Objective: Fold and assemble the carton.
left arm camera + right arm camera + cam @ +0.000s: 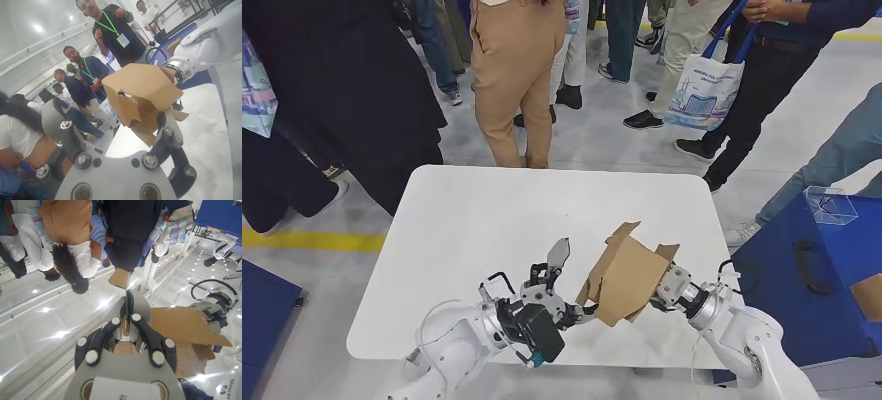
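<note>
A brown carton (627, 275), partly folded with loose flaps, hangs above the near right part of the white table (492, 230), held by my right arm alone. My right gripper (667, 285) grips it from the right; in the right wrist view this gripper (127, 306) is shut on the edge of a carton (175, 321) panel. My left gripper (572, 278) is at the carton's left side and stands open. In the left wrist view one of its fingers (168, 121) reaches under the lower flaps of the carton (143, 85), and the other finger (51, 113) stands well apart.
Several people stand close along the table's far edge (542, 168). A blue cabinet (822, 280) with a clear plastic box (832, 205) on it stands right of the table. Another blue object (257, 300) is at the left. The table's far and left areas are bare.
</note>
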Robot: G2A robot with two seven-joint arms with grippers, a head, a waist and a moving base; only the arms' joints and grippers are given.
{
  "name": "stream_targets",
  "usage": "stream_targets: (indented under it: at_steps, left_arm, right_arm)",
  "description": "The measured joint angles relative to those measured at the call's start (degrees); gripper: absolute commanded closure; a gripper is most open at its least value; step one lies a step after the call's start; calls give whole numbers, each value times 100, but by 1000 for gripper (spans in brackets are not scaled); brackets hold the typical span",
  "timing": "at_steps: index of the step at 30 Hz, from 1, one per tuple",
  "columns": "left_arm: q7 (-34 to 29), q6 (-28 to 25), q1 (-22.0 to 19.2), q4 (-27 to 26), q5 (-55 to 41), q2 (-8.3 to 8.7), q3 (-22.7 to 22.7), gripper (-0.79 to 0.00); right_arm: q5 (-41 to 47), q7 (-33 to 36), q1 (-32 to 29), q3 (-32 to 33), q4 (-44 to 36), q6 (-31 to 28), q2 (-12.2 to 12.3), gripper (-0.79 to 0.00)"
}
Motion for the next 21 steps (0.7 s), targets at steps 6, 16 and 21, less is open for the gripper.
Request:
stream_targets:
  at_steps: [6,16,21]
  left_arm:
    - [-258,98,-183,153,-200,-67,128,-560]
    - [-237,329,-152,102,-170,-101,180,0]
    - [-277,301,-109,107,-429,-119,160,0]
  right_arm:
    - [-59,66,-90,2,-40,-30,-11,0]
    - [-242,163,-121,-1,-96,-120,-30,0]
    - [-317,214,-117,-37,-143,-138,-39,-785]
